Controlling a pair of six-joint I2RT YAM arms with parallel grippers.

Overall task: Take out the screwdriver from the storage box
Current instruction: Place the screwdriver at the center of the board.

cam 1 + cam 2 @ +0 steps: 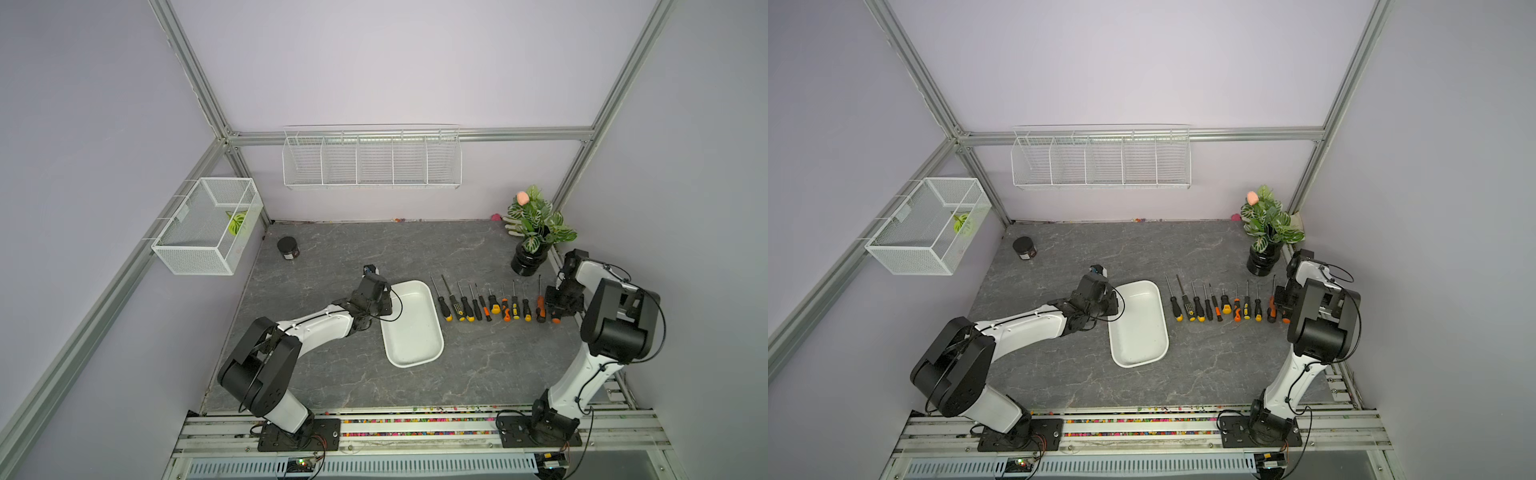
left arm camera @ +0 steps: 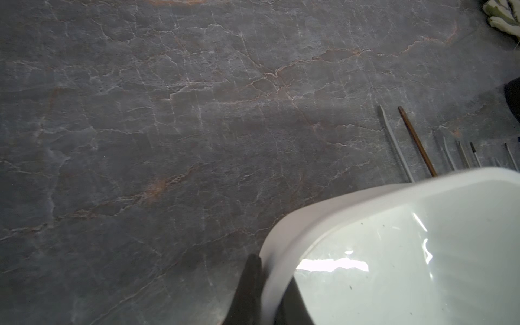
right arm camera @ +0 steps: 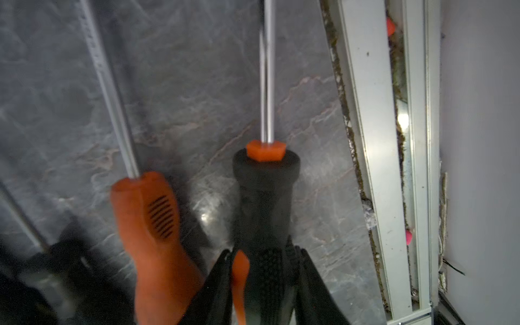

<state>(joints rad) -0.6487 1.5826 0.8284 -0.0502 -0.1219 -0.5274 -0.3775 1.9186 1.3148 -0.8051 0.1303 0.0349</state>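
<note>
While clamped round the handle of the black, orange-capped screwdriver (image 3: 264, 202), hold the right end effector (image 3: 261, 270) low and level, with the shaft pointing straight ahead of the fingers. Cannot tell from the wrist view about contact between handle and tabletop (image 3: 197, 84), so ease down gently rather than dropping. Mind the orange-handled screwdriver (image 3: 152, 225) lying just beside the end effector on the side toward the box: near enough to be knocked by an opening finger. Spread the fingers only a little, then lift straight up. Mind too the aluminium rail (image 3: 374, 140) close by on the opposite side. Match the row of screwdrivers (image 1: 490, 303) laid out between the two end effectors, handles toward the robot, and place this one at the end of that row. Leave the left end effector (image 2: 271, 287) pinched shut on the wall of the storage box (image 2: 281, 239), one finger outside and one inside, steadying it. Expect nothing more to fetch: bare white floor inside in both top views, well apart from the right end effector. Probably the last tool out, then. Let go of the box only after setting the screwdriver down.
</note>
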